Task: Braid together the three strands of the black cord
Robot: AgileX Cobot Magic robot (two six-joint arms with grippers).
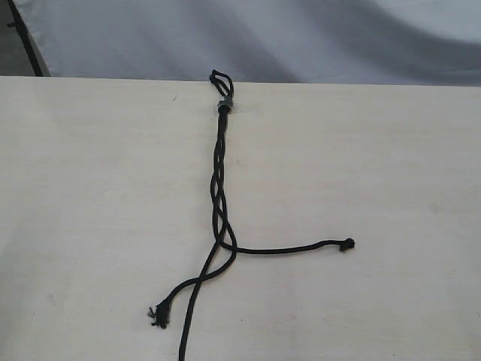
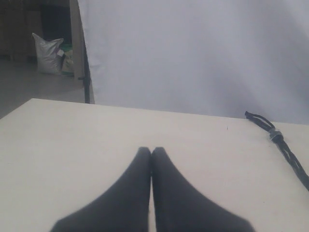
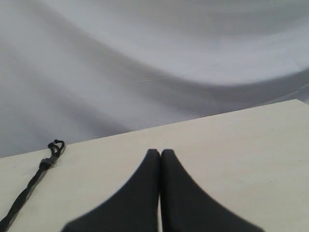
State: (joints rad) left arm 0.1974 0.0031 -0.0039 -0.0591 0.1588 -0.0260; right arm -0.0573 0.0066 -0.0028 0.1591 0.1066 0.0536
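Observation:
The black cord (image 1: 219, 173) lies down the middle of the pale table (image 1: 90, 195), its small loop (image 1: 220, 78) and grey band (image 1: 224, 105) at the far edge. Its upper part is loosely plaited. Lower down the three strands part: one (image 1: 301, 247) runs right to a knot, one (image 1: 180, 289) curls to a frayed end at the lower left, one (image 1: 189, 323) leaves the bottom of the exterior view. Neither gripper shows in the exterior view. My left gripper (image 2: 151, 151) is shut and holds nothing, with the cord (image 2: 285, 147) off to one side. My right gripper (image 3: 160, 152) is shut and holds nothing too, the cord (image 3: 34, 181) apart from it.
A grey-white cloth backdrop (image 1: 301, 37) hangs behind the table's far edge. A dark stand pole (image 2: 86, 72) and a white sack (image 2: 47, 52) stand on the floor beyond the table's corner in the left wrist view.

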